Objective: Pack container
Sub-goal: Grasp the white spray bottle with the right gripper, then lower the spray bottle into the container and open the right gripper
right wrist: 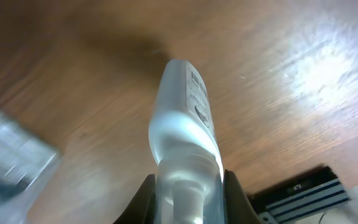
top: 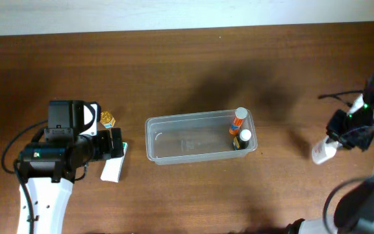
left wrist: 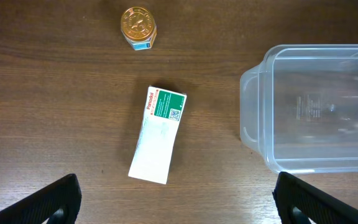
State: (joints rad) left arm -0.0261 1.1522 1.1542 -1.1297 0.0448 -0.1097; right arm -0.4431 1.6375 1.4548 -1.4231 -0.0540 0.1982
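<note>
The clear plastic container (top: 174, 140) lies mid-table, with two small white-capped bottles (top: 239, 120) standing at its right end; its left end shows in the left wrist view (left wrist: 253, 112). My right gripper (top: 339, 140) is shut on a white bottle (top: 322, 153) at the far right, held above the table; the bottle fills the right wrist view (right wrist: 182, 124) between the fingers (right wrist: 188, 193). My left gripper (top: 115, 144) is open and empty over a white and green medicine box (left wrist: 157, 134), its fingers (left wrist: 179, 199) wide apart.
A small gold-topped jar (left wrist: 138, 27) stands on the table beyond the box, left of the container; it also shows overhead (top: 107, 119). A black cable (top: 336, 96) runs at the far right edge.
</note>
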